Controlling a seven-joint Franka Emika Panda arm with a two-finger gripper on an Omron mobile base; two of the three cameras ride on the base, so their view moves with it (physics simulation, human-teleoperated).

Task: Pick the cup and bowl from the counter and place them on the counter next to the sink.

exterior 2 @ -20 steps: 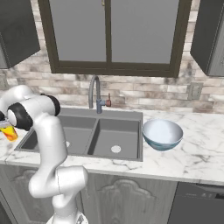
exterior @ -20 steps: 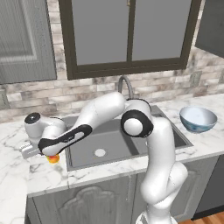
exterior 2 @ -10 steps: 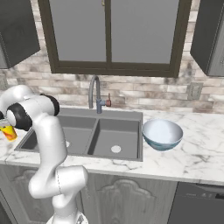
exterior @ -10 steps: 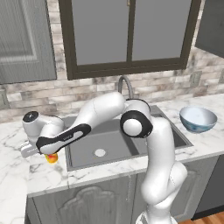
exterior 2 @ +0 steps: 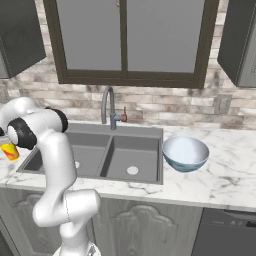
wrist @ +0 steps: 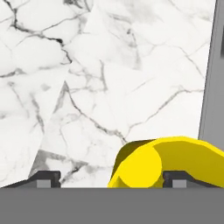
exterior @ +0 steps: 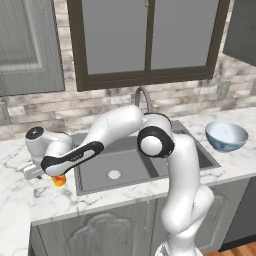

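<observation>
The small yellow cup [exterior: 59,180] rests on the white marble counter [exterior: 20,200] just left of the grey sink [exterior: 130,165]. My gripper [exterior: 50,175] hangs right over it, arm stretched far left. In the hand view the fingertips [wrist: 43,177] stand wide apart and my gripper [wrist: 109,179] is open; the cup's left side lies between them, close to the right tip, with a gap on the left. The right base view has the cup [exterior 2: 10,150] at its left edge. The light-blue bowl [exterior: 226,136] [exterior 2: 185,153] stands on the counter right of the sink.
A tall curved faucet [exterior: 142,97] [exterior 2: 107,105] rises behind the double basin. The sink's rim [wrist: 212,78] runs along the right of the hand view. A window and a brick wall back the counter. Marble stretches right of the bowl [exterior 2: 225,175].
The jaws have gone from shut on the cup to wide open, letting it go. The arm and the cup have barely shifted; the bowl has not moved.
</observation>
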